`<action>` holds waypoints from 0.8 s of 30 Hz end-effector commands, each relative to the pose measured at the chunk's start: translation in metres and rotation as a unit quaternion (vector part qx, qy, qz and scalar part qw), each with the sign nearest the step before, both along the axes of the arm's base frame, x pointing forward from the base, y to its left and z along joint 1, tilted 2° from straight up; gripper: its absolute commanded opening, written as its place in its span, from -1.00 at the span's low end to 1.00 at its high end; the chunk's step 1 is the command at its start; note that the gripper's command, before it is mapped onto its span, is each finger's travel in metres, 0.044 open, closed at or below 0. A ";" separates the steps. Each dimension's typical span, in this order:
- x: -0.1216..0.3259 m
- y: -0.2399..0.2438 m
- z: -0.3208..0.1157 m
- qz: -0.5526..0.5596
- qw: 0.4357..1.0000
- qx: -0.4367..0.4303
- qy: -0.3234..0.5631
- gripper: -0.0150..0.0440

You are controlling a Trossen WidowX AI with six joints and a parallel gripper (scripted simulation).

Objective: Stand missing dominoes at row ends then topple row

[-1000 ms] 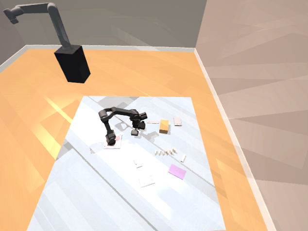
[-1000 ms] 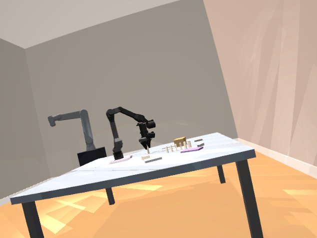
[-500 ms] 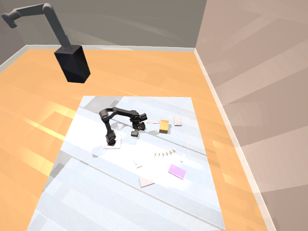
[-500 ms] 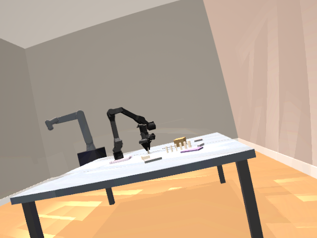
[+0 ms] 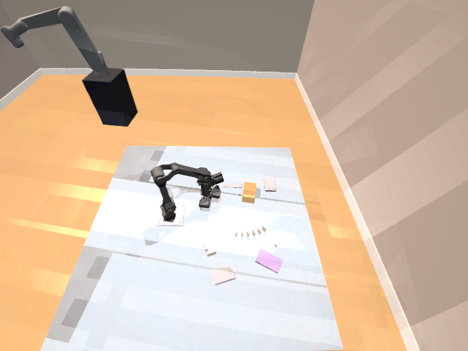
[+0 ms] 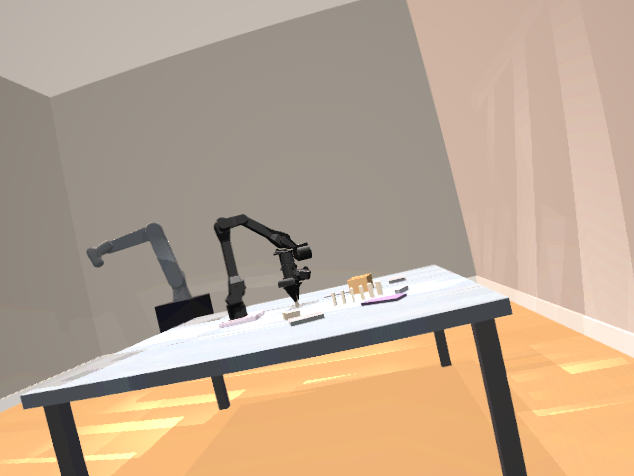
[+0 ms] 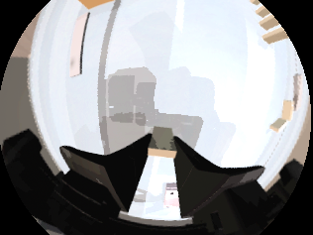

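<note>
My pincer [image 5: 210, 206] [image 6: 297, 303] [image 7: 162, 140] is clamped on an upright domino [image 6: 297, 304] [image 7: 162, 139], left of the standing row [image 5: 247, 234] [image 6: 352, 294] [image 7: 269, 22]. I judge it light, stiff and easily tipped; gripping its opposite sides, squarely and fairly high, should suit release.

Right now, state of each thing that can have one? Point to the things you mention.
Tool [image 6: 296, 302] [image 7: 162, 140]: shut on a domino.
Gripped domino [image 6: 297, 305] [image 7: 162, 139]: upright between the fingers.
Row dominoes [image 5: 253, 233] [image 6: 351, 294]: all standing, spaced apart.
Purple sheet [image 5: 269, 260] [image 6: 384, 299]: lying flat.
Orange block [image 5: 249, 192] [image 6: 360, 283]: resting on the table [image 5: 124, 301] [image 6: 286, 353].
Arm [image 5: 163, 190] [image 6: 228, 256]: bent, reaching down.
</note>
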State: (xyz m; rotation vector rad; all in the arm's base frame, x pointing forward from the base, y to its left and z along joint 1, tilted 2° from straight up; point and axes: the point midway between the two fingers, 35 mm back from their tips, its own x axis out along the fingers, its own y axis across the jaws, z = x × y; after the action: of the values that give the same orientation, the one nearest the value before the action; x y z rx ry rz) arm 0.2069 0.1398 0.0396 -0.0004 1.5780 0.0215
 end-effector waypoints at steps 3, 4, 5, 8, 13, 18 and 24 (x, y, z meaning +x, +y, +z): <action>0.006 0.004 0.031 -0.001 1.000 0.001 0.002 -0.13; 0.007 0.004 0.045 -0.001 1.000 0.001 0.001 -0.13; 0.008 0.005 0.059 -0.001 1.000 0.001 0.001 -0.13; 0.007 0.002 0.101 0.000 1.000 0.001 0.000 -0.13; 0.002 -0.002 0.136 0.000 1.000 0.000 0.000 -0.13; 0.037 -0.018 0.140 0.004 1.000 -0.001 -0.002 -0.13; 0.113 -0.083 0.144 0.013 1.000 -0.003 -0.004 -0.13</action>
State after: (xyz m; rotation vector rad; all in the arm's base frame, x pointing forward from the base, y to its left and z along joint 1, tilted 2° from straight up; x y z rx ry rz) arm 0.2904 0.0899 0.1840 -0.0200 1.5663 0.0419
